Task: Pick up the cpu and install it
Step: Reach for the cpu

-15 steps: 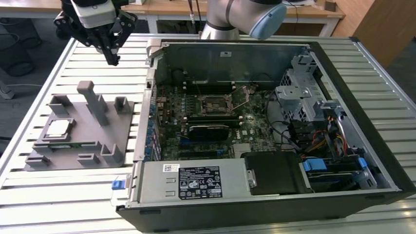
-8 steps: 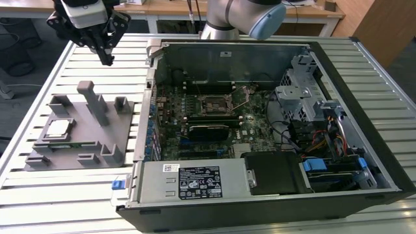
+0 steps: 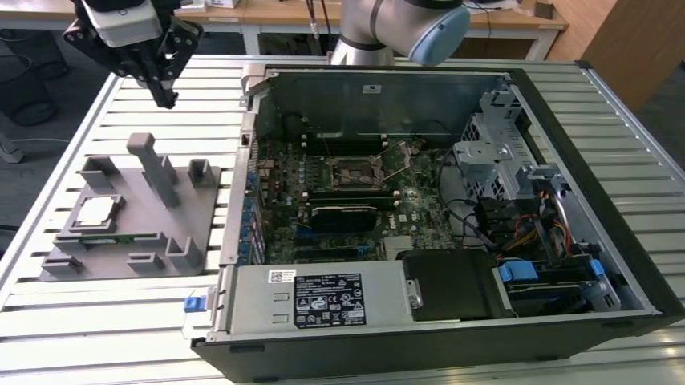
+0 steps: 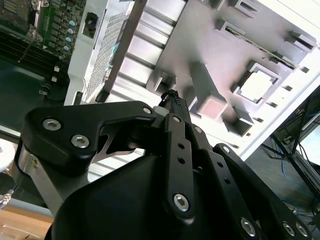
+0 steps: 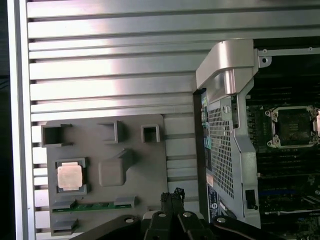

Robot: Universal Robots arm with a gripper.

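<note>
Hanging over the slatted bench [image 3: 64, 321] in the exterior view, the arm's [image 3: 374, 24] jaws sit high near the far edge of the grey fixture plate [image 3: 134, 220], closed to a point with nothing between them and well apart from the cpu [image 3: 96, 211]. The cpu lies flat, silver lid up, in a square pocket of the fixture plate. The open computer case [image 3: 599, 160] stands just beside the plate, with a socket [image 3: 358, 168] showing on its motherboard. In the first wrist view the cpu [image 5: 69, 176] rests in that pocket of the fixture plate [image 5: 145, 165]. A green memory stick [image 5: 95, 205] lies in a slot next to it, and the closed jaws hover by the plate's edge on the case [image 5: 225, 150] side. In the second wrist view the jaws meet above the fixture plate [image 4: 200, 30], holding nothing. The cpu [image 4: 257, 85] sits beyond one of the plate's upright blocks [image 4: 210, 102].
</note>
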